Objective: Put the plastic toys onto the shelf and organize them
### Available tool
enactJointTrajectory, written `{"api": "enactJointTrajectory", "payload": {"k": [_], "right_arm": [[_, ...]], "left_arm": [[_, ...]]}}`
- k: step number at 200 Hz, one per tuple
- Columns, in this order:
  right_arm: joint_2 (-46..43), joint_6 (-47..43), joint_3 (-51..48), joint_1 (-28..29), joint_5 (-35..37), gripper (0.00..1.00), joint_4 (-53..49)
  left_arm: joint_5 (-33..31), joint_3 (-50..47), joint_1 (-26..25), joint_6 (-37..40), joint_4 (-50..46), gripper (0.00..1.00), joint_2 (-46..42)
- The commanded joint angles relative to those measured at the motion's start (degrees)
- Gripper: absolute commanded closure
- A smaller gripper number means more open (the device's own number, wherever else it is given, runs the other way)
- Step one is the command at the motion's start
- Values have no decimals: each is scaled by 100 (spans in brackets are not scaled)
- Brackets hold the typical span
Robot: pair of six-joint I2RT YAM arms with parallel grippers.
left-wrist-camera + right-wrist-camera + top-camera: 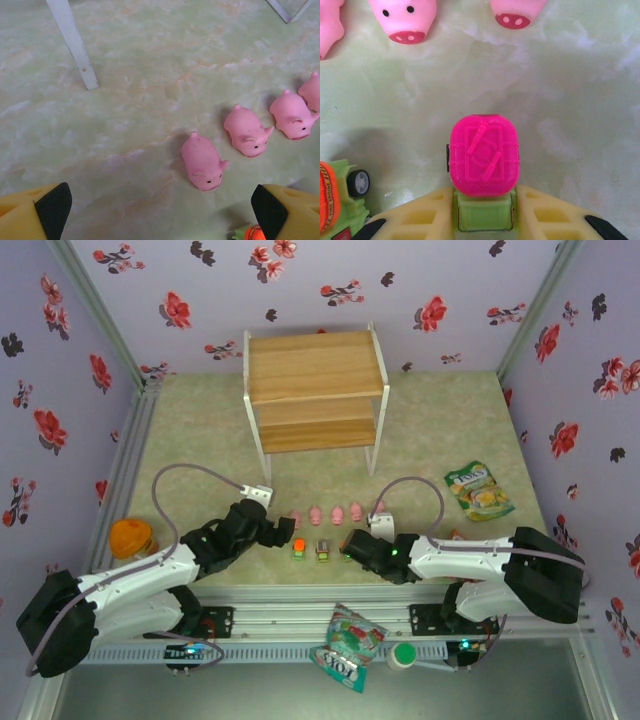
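1. Top view: shelf (315,390) stands upper centre on the tabletop (200,440). Pink pigs (337,512) sit in a row mid-frame, with blocky toys (322,551) in a row just below.
2. Left wrist: left fingers (30,215) spread wide at the bottom corners. Four pigs lie centre-right, shelf leg (74,42) upper left, orange-topped toy (248,234) at the bottom edge.
3. Right wrist: right fingers (420,220) pinch the green base of the pink-topped toy (483,155), bottom centre. Pig snouts line the top edge, another orange-topped toy sits lower left.

The pink pigs (202,161) look matt and rubbery, the shelf (315,365) boards pale wood.
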Motion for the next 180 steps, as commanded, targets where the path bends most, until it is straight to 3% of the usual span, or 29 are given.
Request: {"api": "enactJointTrajectory", "payload": {"k": [1,95,133,180], "right_arm": [[-66,134,-80,-40,187,76,-81],[-580,-87,350,-41,526,80,-726],[-718,-284,719,-43,725,80,-1016],[-635,-597,1183,-86,953,80,-1110]], "left_arm": [[45,186,-26,105,57,3,20],[339,227,-34,23,74,3,20],[352,219,-117,-146,-170,7,-212],[-183,133,-534,-251,-650,12,-561]]}}
